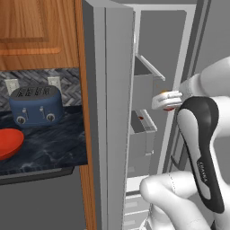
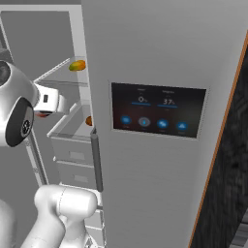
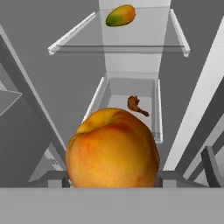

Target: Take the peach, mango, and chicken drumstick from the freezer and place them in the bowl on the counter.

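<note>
The round orange-yellow peach (image 3: 113, 148) sits between my two fingertips, and my gripper (image 3: 113, 178) is shut on it. From the left base view the gripper (image 1: 167, 101) hangs just outside the open freezer (image 1: 148, 90), with a bit of the peach (image 1: 169, 107) showing under it. The green-yellow mango (image 3: 120, 15) lies on a clear shelf ahead, also seen as the mango (image 2: 77, 65). The chicken drumstick (image 3: 136, 105) lies in an open bin below that shelf. The red-orange bowl (image 1: 8, 143) rests on the dark counter (image 1: 54, 143) at the left.
The freezer's long grey door (image 1: 108, 112) stands open between the arm and the counter. A blue toaster (image 1: 36, 105) is behind the bowl. The wider grey door with a screen (image 2: 157, 111) is to the right. Grey drawers (image 2: 72, 160) sit low in the freezer.
</note>
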